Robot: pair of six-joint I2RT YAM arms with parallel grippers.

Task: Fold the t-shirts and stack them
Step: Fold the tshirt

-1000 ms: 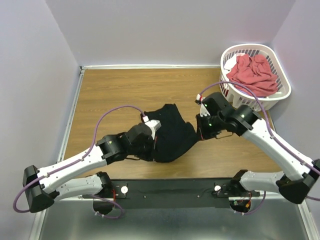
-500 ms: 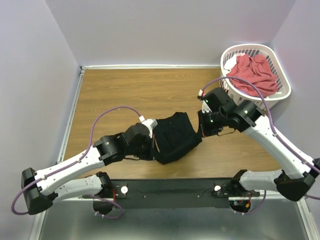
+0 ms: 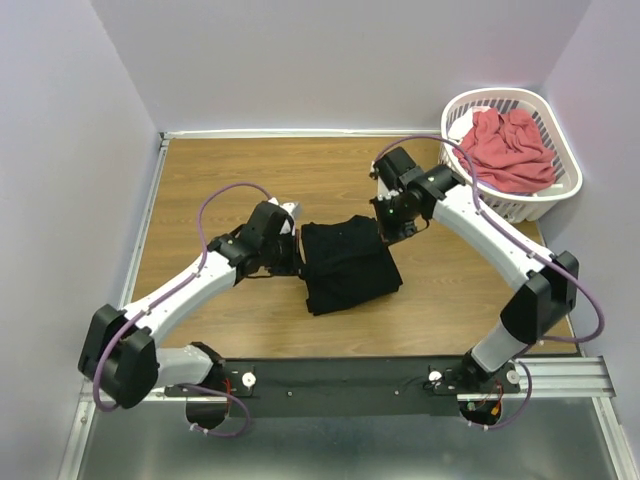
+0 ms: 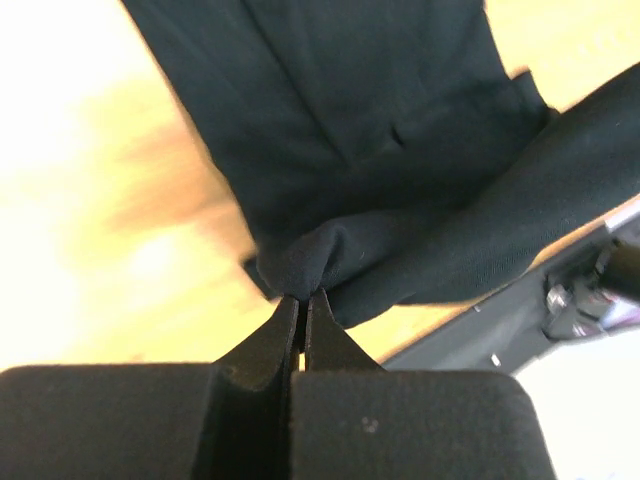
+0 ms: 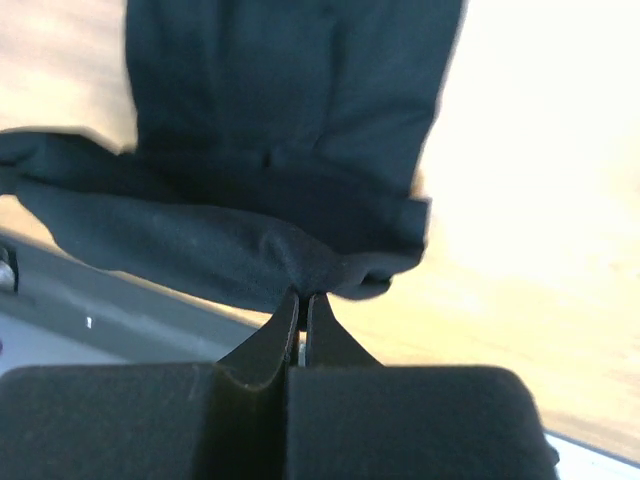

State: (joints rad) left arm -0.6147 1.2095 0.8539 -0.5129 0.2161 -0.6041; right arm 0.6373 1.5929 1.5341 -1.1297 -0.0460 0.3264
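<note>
L gripper (image 3: 296, 240) at left side of black t-shirt (image 3: 345, 268), jaws pinched tight on its cloth, shirt folded mid wood table (image 3: 220, 170), R gripper (image 3: 384, 231) at right side, jaws also clamped on cloth, coral-red t-shirt (image 3: 505, 150) heaped in white basket (image 3: 565, 186) far right.

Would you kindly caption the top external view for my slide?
Left gripper and right gripper pinch the folded black t-shirt.
</note>
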